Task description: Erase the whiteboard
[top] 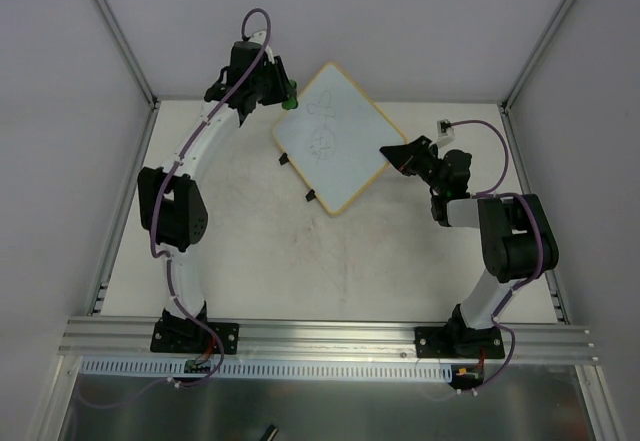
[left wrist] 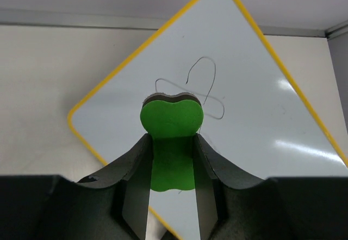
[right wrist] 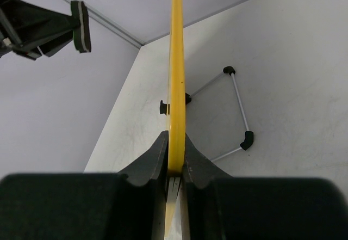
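Note:
The whiteboard (top: 345,146) is tilted like a diamond at the back middle, with a yellow rim and thin dark doodles (top: 322,126) on it. My right gripper (top: 398,155) is shut on its right rim. In the right wrist view the rim (right wrist: 175,60) runs edge-on between the jaws of this gripper (right wrist: 175,142). My left gripper (top: 283,95) is shut on a green bone-shaped eraser (top: 291,101) at the board's upper left edge. In the left wrist view the eraser (left wrist: 171,142) sits between the left gripper's (left wrist: 172,139) fingers, in front of a looped doodle (left wrist: 204,82). The right wrist view shows the eraser (right wrist: 82,26) apart from the board face.
Two black clips (top: 297,177) sit on the board's lower left edge. A thin wire frame with black ends (right wrist: 239,115) shows behind the board. A small white connector (top: 445,129) sits on my right arm's wrist. Grey walls close in the table (top: 300,261).

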